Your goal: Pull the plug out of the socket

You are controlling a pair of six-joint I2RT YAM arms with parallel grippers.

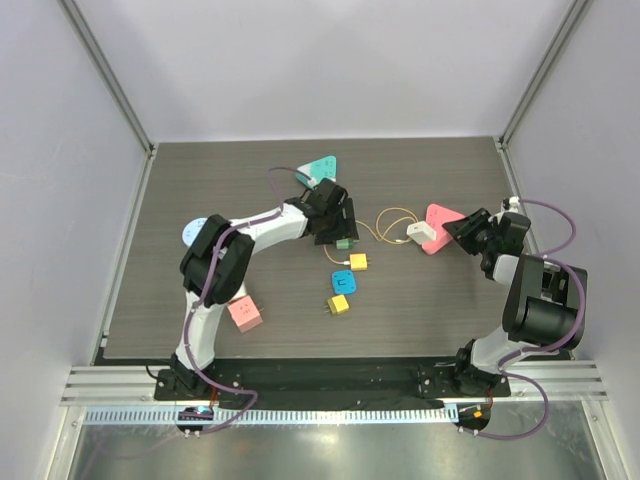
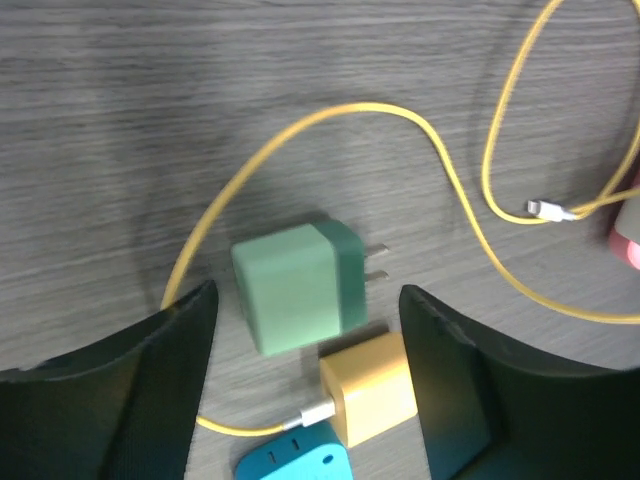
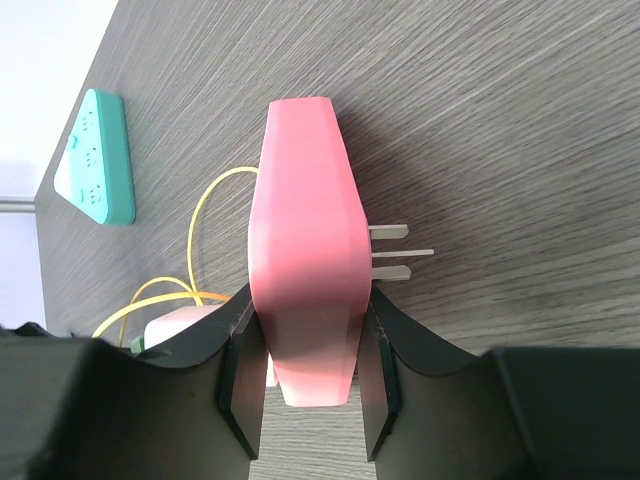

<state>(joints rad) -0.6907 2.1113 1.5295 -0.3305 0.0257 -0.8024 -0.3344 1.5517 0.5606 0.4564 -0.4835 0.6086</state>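
Observation:
A pink socket adapter [image 1: 441, 220] is tilted up on edge at the right of the table, with a white plug [image 1: 420, 233] stuck in its left face. My right gripper [image 1: 463, 229] is shut on the pink socket [image 3: 300, 250]; in the right wrist view its pads press both flat sides and its metal prongs [image 3: 398, 250] point right. The white plug [image 3: 178, 325] peeks out behind the left finger. A yellow cable [image 1: 385, 222] runs from a yellow charger. My left gripper [image 1: 338, 228] is open above a green charger [image 2: 298, 285], apart from the socket.
A yellow charger [image 2: 370, 385] and a blue adapter [image 2: 295, 462] lie near the green one. A teal triangular socket [image 1: 322, 168] lies at the back, a pink cube [image 1: 244, 314] at the front left, a small yellow plug [image 1: 339, 304] in the middle, and the cable's loose connector [image 2: 548, 210].

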